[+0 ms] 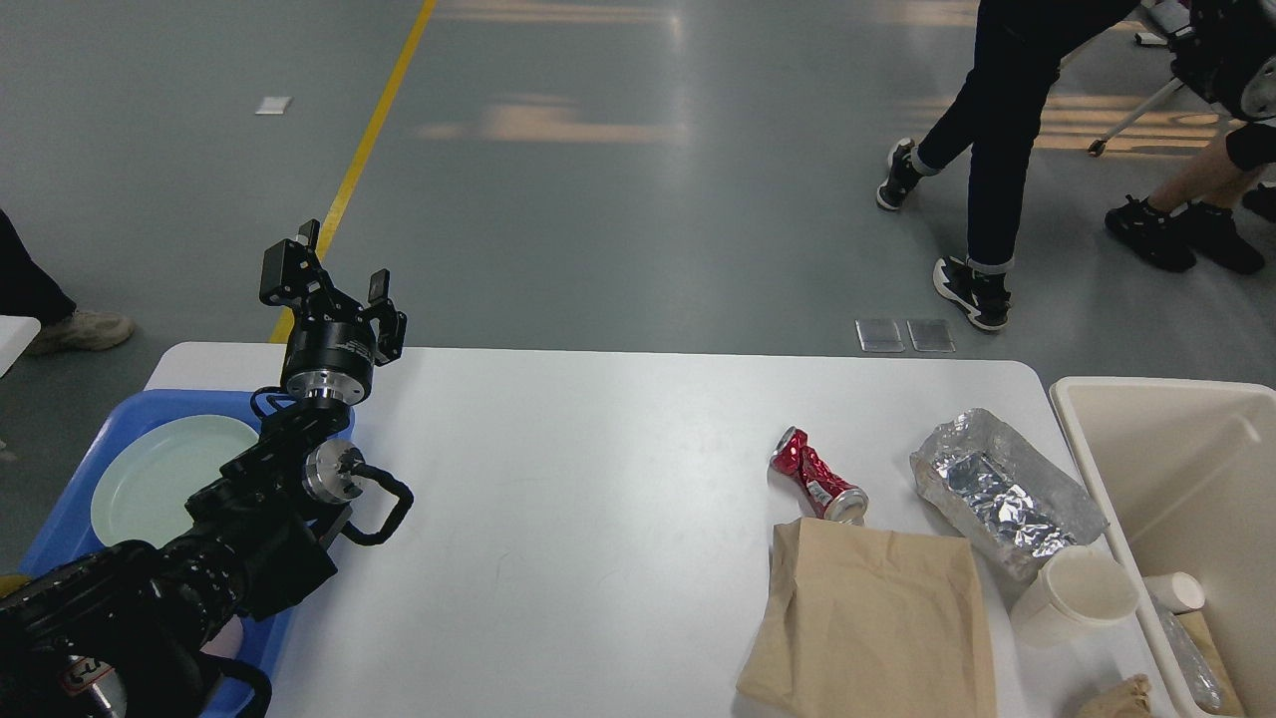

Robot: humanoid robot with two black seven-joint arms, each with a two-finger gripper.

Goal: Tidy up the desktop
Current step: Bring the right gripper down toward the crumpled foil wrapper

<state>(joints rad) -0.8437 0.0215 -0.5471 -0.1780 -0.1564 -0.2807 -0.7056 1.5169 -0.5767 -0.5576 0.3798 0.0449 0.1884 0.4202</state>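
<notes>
trash sits on the right of the desktop [598, 479] surface: crushed can [817, 474], paper bag [867, 618], foil tray [1007, 494], cup [1077, 596]. left gripper [334, 274] raised, jaws apart, empty. next: reach for something to bin [1166, 419].

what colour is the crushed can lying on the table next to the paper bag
The crushed can is red with silver ends, seen in the head view, the only view.
</notes>
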